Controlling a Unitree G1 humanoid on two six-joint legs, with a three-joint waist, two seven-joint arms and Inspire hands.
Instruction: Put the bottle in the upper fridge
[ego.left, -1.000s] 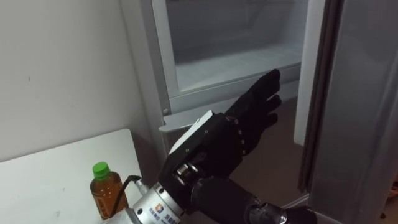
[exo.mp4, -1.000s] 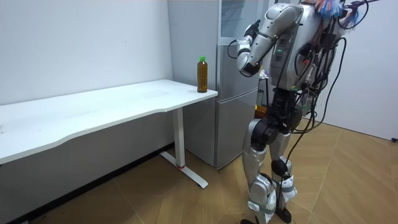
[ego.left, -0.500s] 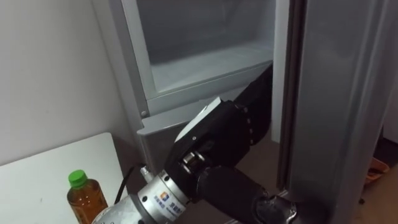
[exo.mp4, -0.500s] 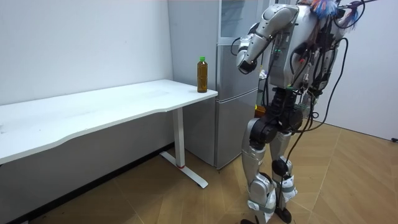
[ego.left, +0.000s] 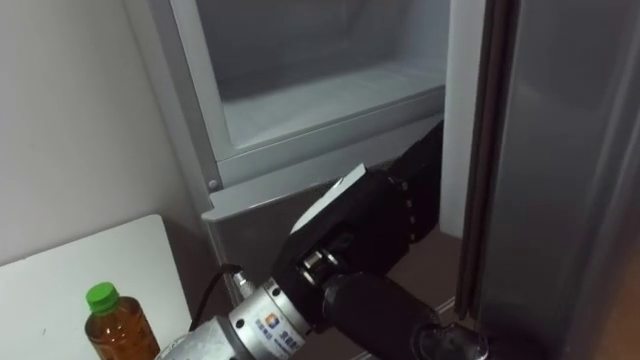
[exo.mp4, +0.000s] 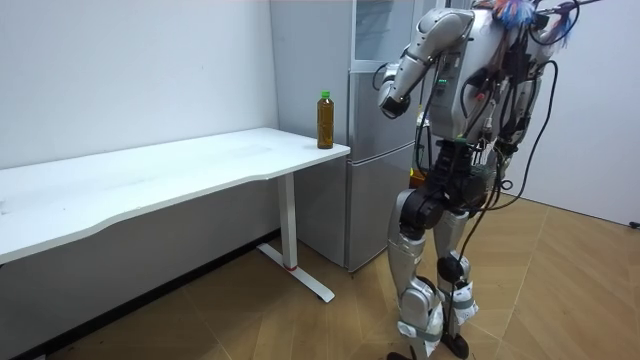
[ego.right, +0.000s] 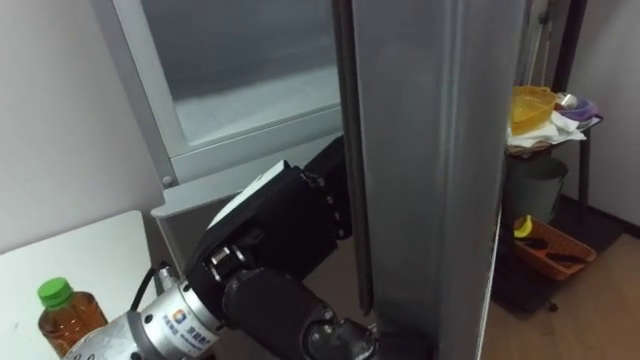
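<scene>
Bright, even light fills the room. Soft shadow lies under the white table (exo.mp4: 150, 190); the grey fridge door (ego.left: 560, 180) looks dim.

A long white tabletop (exo.mp4: 180, 170) carries 1 green-capped bottle (exo.mp4: 325, 120), upright at its end corner beside the fridge (exo.mp4: 370, 200).

The bottle (ego.left: 118, 325) at seven o'clock holds amber-brown liquid under a bright green cap, on a plain white bench (ego.left: 50, 290). The left hand (ego.left: 388, 218) is black. The fridge (ego.left: 290, 190) is silver-grey, pale inside. The floor (exo.mp4: 560, 285) is tan herringbone wood.
</scene>
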